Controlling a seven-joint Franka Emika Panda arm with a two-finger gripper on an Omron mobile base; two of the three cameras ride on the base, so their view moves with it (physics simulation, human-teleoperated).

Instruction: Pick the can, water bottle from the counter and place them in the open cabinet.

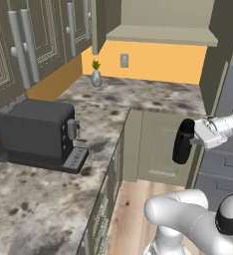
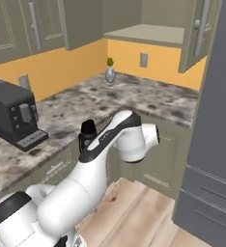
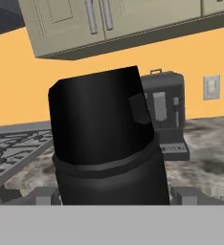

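Speckled grey-brown granite counter (image 1: 49, 209) sits left of me. My two-finger gripper (image 1: 194, 135) is clenched on the tall matte black water bottle (image 1: 182, 142), held off the counter over the floor, upright. Olive-green open wall cabinet (image 1: 163, 34) is above and ahead. Risks, as I judge: bottle slipping in the grasp on the lift, or clipping the shelf edge. Count: one bottle, one black coffee machine (image 1: 39, 132), one small grey vase (image 1: 96, 77).
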